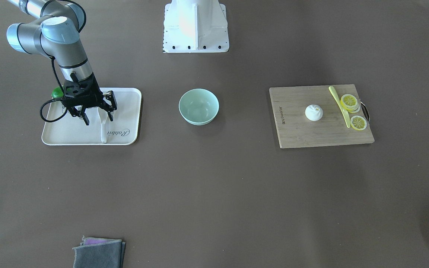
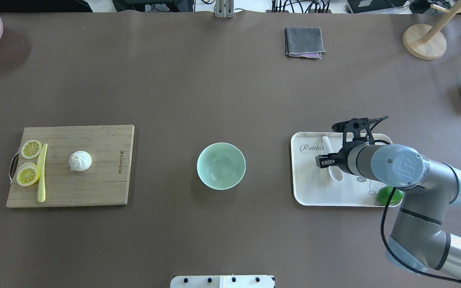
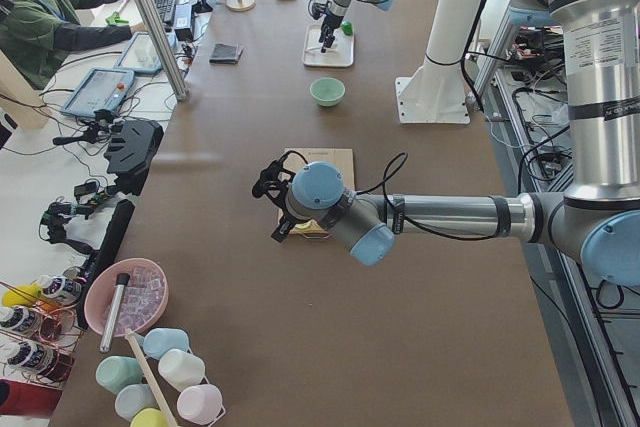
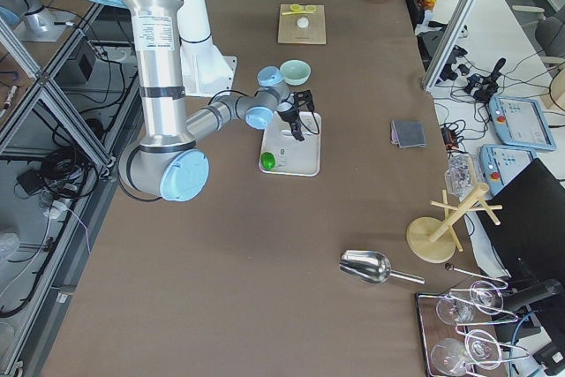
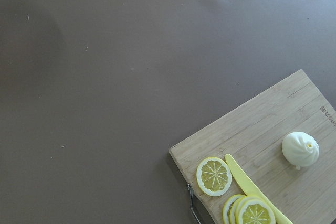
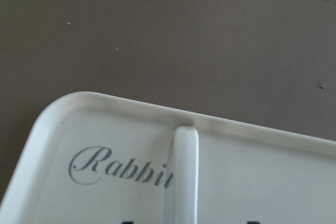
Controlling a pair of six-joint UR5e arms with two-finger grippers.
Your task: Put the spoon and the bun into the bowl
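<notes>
Brown bench [image 2: 230, 80] carries the bowl [image 2: 221, 168]; to its right the right pincer [image 1: 98, 120], spread apart, straddles the spoon [image 2: 327, 145] on a tray [image 2: 318, 196], apparently to lift it; to its left the bun [image 2: 80, 161] waits, and the left pincer [image 3: 270, 210] is wide open.

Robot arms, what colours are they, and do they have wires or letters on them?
Both are shiny silver tubes with grey joints and round pale blue caps. The right arm has UR printed on one cap and a black cable looping beside it. The left arm has a black cable too. The right pincer is black, with two thin fingers.
</notes>
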